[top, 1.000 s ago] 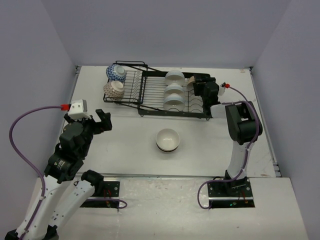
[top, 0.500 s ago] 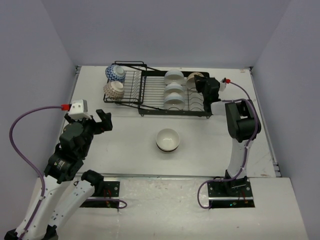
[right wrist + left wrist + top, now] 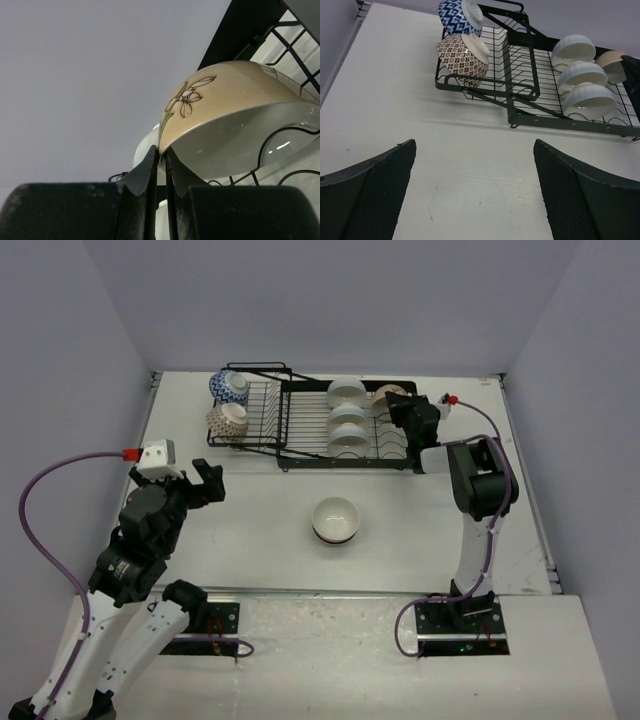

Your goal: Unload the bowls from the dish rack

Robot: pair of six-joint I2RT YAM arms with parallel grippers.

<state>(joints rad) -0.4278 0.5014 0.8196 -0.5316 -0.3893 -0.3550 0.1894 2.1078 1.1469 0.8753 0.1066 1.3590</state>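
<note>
Bowls: six sit in the dish rack point(image 3: 310, 430) at the far side of the table point(image 3: 250, 520). Three white ones point(image 3: 347, 417) in a row, a blue one point(image 3: 232, 386) and a brown-patterned one point(image 3: 228, 418) at the left end, a tan flowered bowl point(image 3: 225, 100) at the right end. One white bowl point(image 3: 336, 519) stands on the table, apart from the rack.

Right claw point(image 3: 160, 152) clamped on the tan bowl's thin rim, one finger inside, one outside. Left claw point(image 3: 475, 195) spread wide, holding nothing, well short of the rack.

Glazed ceramic, by the look: stiff, slick, chips easily, some weight. The rim pinch is narrow, so the bowl may swing or slip on lifting. Lift slowly, clear of the wires.
</note>
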